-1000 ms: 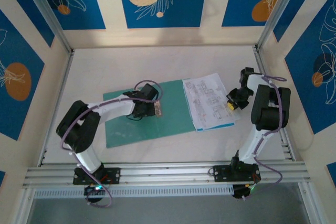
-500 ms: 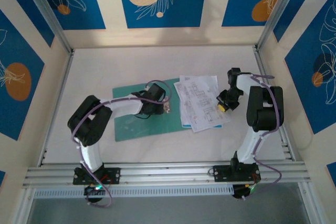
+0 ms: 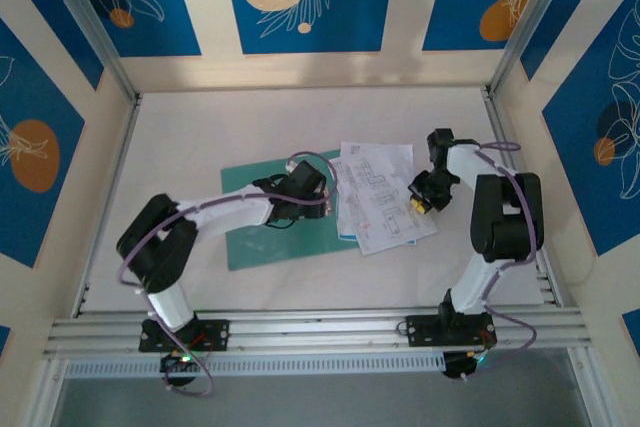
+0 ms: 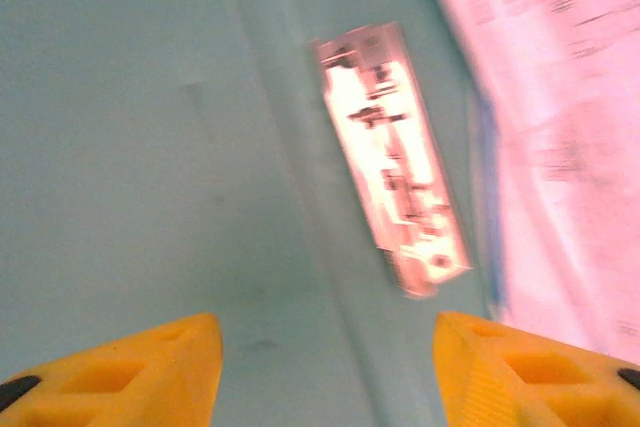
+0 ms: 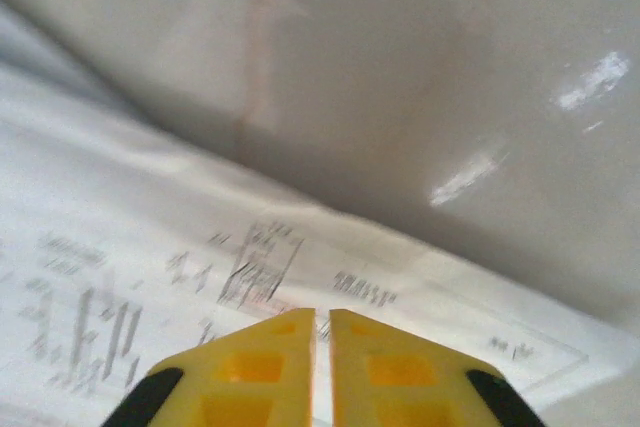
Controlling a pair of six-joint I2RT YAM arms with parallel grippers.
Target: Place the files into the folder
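Observation:
The teal-green folder (image 3: 272, 238) lies flat at mid-table, with the left arm stretched over it. My left gripper (image 3: 323, 198) hovers open over its right part. Its yellow fingers (image 4: 150, 367) stand wide apart above the teal surface (image 4: 140, 127), next to a shiny metal clip (image 4: 392, 157). The files (image 3: 382, 199), white printed sheets with a blue edge strip (image 4: 487, 197), lie askew and overlap the folder's right edge. My right gripper (image 3: 416, 198) sits at the files' right edge. Its jaws (image 5: 322, 325) are closed to a thin slit on the slightly lifted printed sheet (image 5: 150, 277).
Bare white tabletop (image 3: 250, 127) lies behind and in front of the folder. Aluminium rails (image 3: 300, 329) run along the near edge. Upright posts (image 3: 95, 32) and patterned blue walls close in the back and sides.
The right gripper moved left and the files slid and turned with it onto the folder's right edge. The left gripper moved right across the folder, and the folder shifted.

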